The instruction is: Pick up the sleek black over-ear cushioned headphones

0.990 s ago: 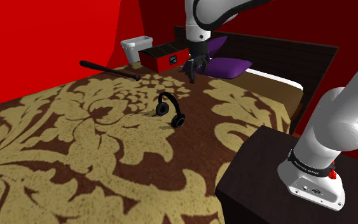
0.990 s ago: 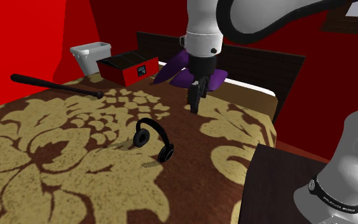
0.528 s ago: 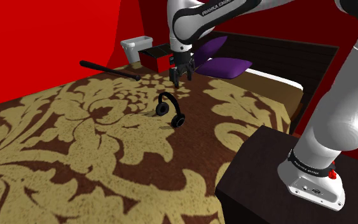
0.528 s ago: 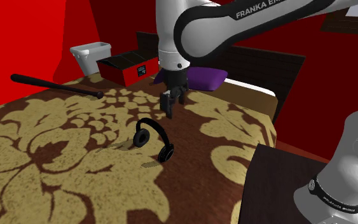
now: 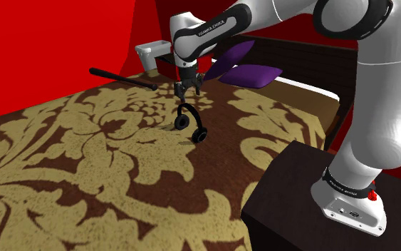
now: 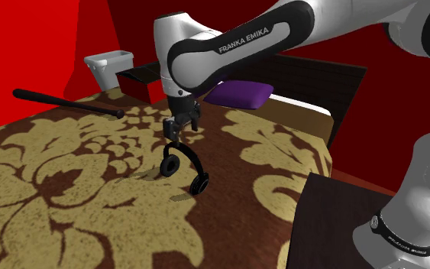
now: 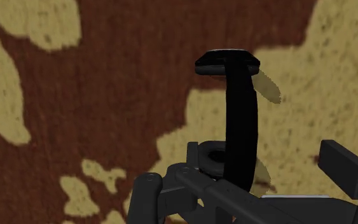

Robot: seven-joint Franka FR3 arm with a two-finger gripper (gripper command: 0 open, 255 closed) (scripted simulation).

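The black over-ear headphones stand on the brown and gold bedspread, band arched upward, one ear cup toward the shoulder view's left and the other nearer the stand. In the second exterior view the headphones lie just below my gripper. My gripper hovers a short way above the band, pointing down, fingers apart and holding nothing. From the wrist, the headphones run lengthwise between the open fingers, untouched; my gripper is centred near the closer ear cup.
A black bat lies on the bed beyond the headphones, near a white bin. Purple pillows rest against the dark headboard. The robot's dark stand is at the bed's near side.
The arm has swung from near the pillows toward the shoulder view's left and dropped lower, so the gripper now hangs right over the headphones. The headphones have not moved.
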